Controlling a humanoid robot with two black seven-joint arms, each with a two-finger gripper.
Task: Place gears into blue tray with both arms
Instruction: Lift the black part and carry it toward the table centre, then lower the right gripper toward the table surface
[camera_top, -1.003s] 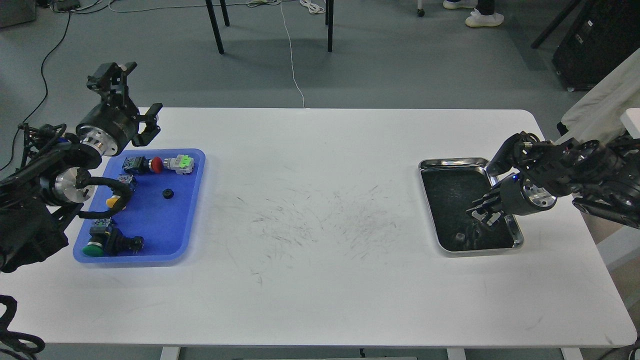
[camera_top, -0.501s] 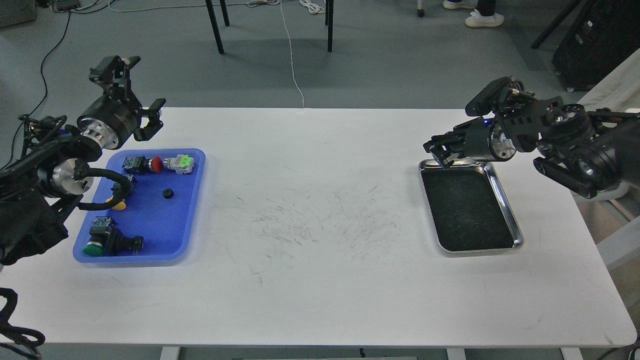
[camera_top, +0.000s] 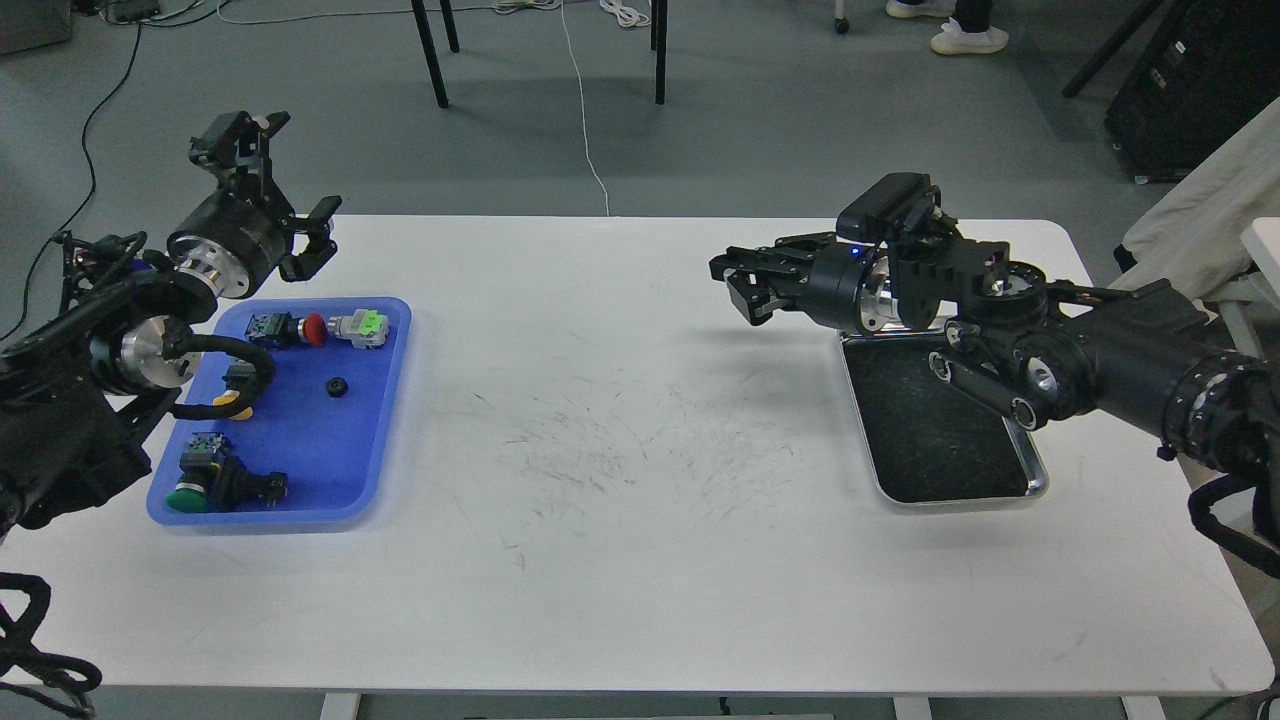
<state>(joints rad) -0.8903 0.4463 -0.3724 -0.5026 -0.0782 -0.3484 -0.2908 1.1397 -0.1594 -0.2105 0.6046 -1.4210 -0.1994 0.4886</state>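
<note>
The blue tray (camera_top: 330, 455) lies at the table's left end. One small black gear (camera_top: 336, 387) rests in its middle, among several push-button switches. My left gripper (camera_top: 318, 238) hovers open and empty above the tray's far edge. My right gripper (camera_top: 738, 285) hangs over the bare table just left of the silver tray, pointing left, with its fingers drawn together. A second gear cannot be made out between those dark fingers, and none shows anywhere else.
The silver metal tray (camera_top: 1035, 482) at the right has a dark, empty inside, with my right forearm over its far end. In the blue tray are switches with red (camera_top: 313, 328), yellow (camera_top: 232, 405) and green (camera_top: 187, 497) caps. The table's middle is scuffed.
My right gripper rose out of the silver tray and swept left over the table. The small dark piece it reached for in the tray is gone. My left gripper shifted slightly up and right.
</note>
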